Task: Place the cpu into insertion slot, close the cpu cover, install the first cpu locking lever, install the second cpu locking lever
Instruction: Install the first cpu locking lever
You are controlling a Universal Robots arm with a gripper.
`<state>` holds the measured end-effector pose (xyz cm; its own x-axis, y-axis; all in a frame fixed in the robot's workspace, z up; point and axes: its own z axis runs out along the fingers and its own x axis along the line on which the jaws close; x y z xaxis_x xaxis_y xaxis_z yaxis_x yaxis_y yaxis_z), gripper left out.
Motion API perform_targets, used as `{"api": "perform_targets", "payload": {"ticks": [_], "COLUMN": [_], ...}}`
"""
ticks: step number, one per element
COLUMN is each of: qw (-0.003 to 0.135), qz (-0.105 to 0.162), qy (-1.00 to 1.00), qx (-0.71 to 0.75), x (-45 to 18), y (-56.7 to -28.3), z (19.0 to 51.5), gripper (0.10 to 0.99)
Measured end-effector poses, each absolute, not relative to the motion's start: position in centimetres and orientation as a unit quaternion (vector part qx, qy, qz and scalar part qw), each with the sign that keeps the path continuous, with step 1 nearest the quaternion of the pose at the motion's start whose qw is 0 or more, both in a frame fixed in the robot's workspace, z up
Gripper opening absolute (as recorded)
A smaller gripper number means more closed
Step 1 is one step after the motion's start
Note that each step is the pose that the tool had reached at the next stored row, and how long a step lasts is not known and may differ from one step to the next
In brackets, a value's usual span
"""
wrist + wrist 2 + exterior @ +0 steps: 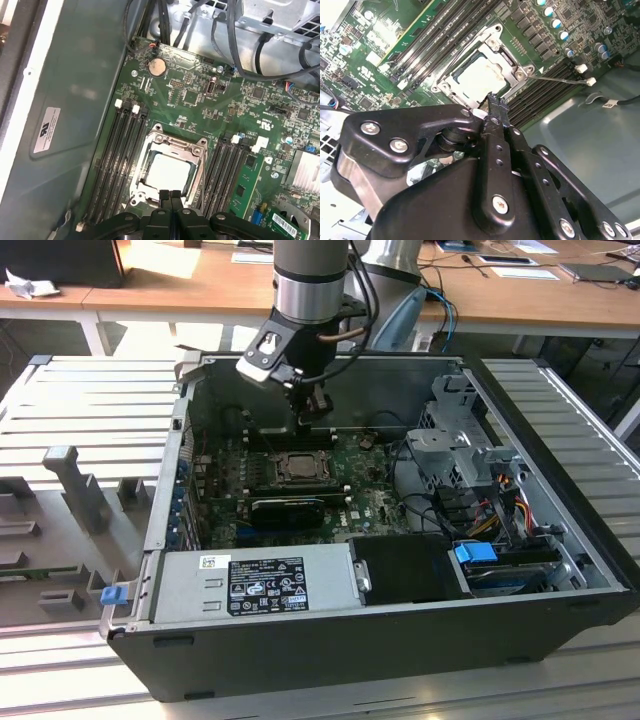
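Wooden counters (150, 290) run across the back of the room, and in front of them a ribbed grey counter (80, 400) carries an open computer case (380, 640) lying on its side. Inside the case sit a power supply (255, 585) along the near wall, a metal drive cage (455, 445) with bundled cables toward the exterior view's right, and the green motherboard (370, 495) across the floor. The arm (310, 280) reaches in from above, its gripper (308, 420) hanging just over the insertion slot (159, 129), which lies between banks of long black memory slots (120, 160). The cpu (169, 172) lies flat in that slot, and the cpu cover (199, 170) looks folded down around it, its window framing the pale metal top. In the second wrist view a thin locking lever (555, 78) angles out from a corner of the slot, seemingly unlatched, so lever work appears to be the step in hand. The fingers (164, 202) are clenched together on nothing, their tips at the slot's edge. Doing it well likely means pressing the rod squarely with the closed tips, keeping off the cpu top and the memory clips, and guiding it under its hook without letting it spring.
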<state>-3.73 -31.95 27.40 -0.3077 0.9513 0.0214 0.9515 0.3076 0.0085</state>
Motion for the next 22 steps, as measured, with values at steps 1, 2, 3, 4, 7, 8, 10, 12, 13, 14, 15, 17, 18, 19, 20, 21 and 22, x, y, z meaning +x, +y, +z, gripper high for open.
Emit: {"api": "perform_targets", "payload": {"ticks": [1, 2, 3, 4, 7, 8, 10, 12, 13, 14, 15, 17, 18, 19, 20, 21, 22], "qw": [0.006, 0.006, 0.006, 0.006, 0.006, 0.006, 0.007, 0.007, 0.007, 0.007, 0.007, 0.007, 0.007, 0.007, 0.007, 0.007, 0.007], "qz": [-0.010, -0.010, -0.010, -0.010, -0.010, -0.010, -0.009, -0.009, -0.009, -0.009, -0.009, -0.009, -0.009, -0.009, -0.009, -0.009, -0.009], "qy": [-0.810, -0.812, -0.814, -0.817, -0.823, -0.826, -0.832, -0.837, -0.839, -0.842, -0.846, -0.848, -0.851, -0.852, -0.855, -0.858, -0.859], "qx": [-0.586, -0.584, -0.581, -0.577, -0.569, -0.564, -0.554, -0.546, -0.544, -0.539, -0.533, -0.529, -0.525, -0.523, -0.519, -0.514, -0.511], "x": [-3.73, -3.73, -3.74, -3.73, -3.74, -3.74, -3.74, -3.73, -3.73, -3.74, -3.73, -3.74, -3.73, -3.73, -3.73, -3.73, -3.73], "y": [-31.95, -31.95, -31.95, -31.95, -31.95, -31.95, -31.95, -31.95, -31.95, -31.95, -31.95, -31.95, -31.95, -31.95, -31.95, -31.95, -31.95], "z": [27.40, 27.40, 27.40, 27.40, 27.40, 27.40, 27.40, 27.40, 27.40, 27.40, 27.40, 27.40, 27.40, 27.40, 27.40, 27.40, 27.40], "gripper": [0.106, 0.106, 0.106, 0.106, 0.106, 0.106, 0.106, 0.106, 0.106, 0.106, 0.106, 0.106, 0.106, 0.106, 0.106, 0.106, 0.106]}}
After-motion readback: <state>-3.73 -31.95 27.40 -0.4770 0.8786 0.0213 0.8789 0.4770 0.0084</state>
